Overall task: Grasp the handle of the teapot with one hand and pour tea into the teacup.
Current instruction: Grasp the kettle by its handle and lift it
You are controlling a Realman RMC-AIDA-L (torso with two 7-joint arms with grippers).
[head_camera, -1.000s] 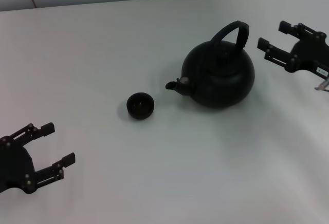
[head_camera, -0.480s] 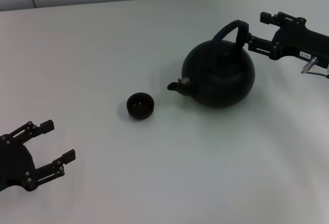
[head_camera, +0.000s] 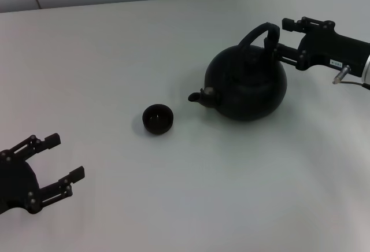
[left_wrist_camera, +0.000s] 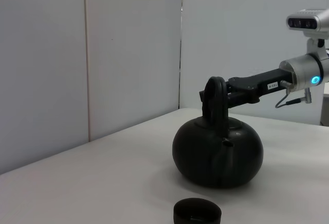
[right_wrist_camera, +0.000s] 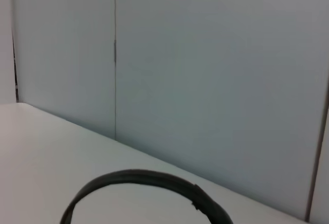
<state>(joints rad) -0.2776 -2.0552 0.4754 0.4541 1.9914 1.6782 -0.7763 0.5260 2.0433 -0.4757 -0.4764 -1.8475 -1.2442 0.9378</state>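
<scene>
On a white table [head_camera: 115, 55] backed by grey wall panels [left_wrist_camera: 128, 54], the handle [head_camera: 258, 36] is straddled by the spread right gripper [head_camera: 277, 37]; the blue-lit wrist [left_wrist_camera: 308, 72] is seen only from the left wrist.

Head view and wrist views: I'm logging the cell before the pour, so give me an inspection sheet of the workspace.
Surface: white table, no spills seen.
Teapot: upright, spout toward the teacup, apart from it.
Handle: arched up; right hand open, fingers on either side of it, contact unclear.
Left hand: open, idle at the near left.
Clutter: nothing seen.
Cables: short lead by the right wrist.
Surroundings: pale wall panels behind the table.
</scene>
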